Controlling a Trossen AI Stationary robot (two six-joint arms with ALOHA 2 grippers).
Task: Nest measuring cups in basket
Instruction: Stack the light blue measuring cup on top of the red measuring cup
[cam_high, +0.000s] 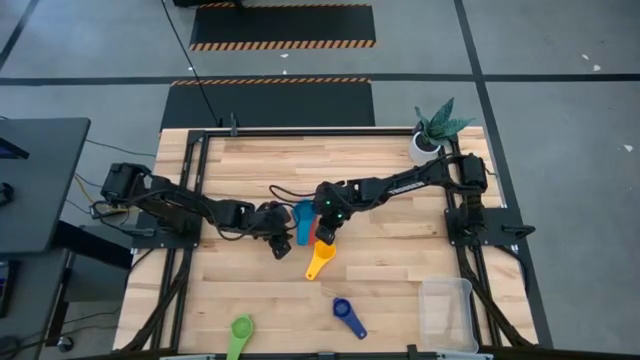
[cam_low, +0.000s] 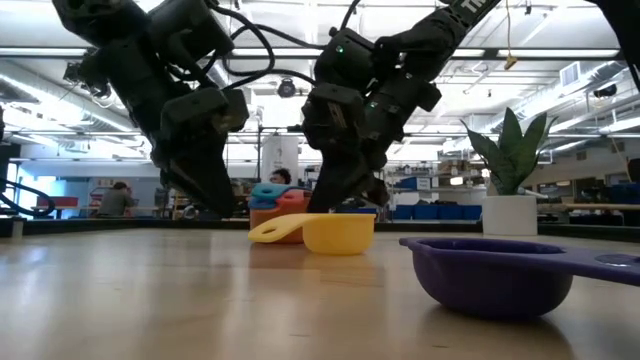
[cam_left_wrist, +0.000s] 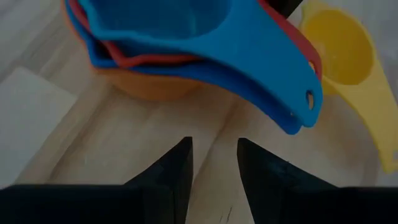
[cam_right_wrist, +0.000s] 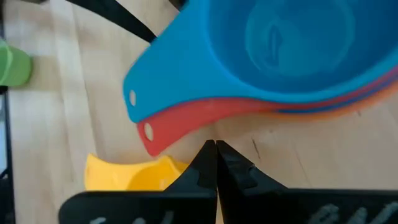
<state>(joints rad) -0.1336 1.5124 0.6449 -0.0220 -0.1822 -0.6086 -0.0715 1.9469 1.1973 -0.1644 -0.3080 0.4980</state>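
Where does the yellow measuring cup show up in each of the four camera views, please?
High view: the yellow measuring cup lies at table centre, just below the nested stack of cups.
Low view: at centre, in front of the stack.
Left wrist view: upper right corner.
Right wrist view: lower left, partly hidden behind the shut right gripper.
Shared landmark: the nested stack, light blue on top.

A wooden table (cam_high: 400, 260) carries a white plant pot (cam_high: 424, 148) with a green plant (cam_high: 442, 122) at its far right corner. A dark desk (cam_high: 35, 180) stands just left of it.
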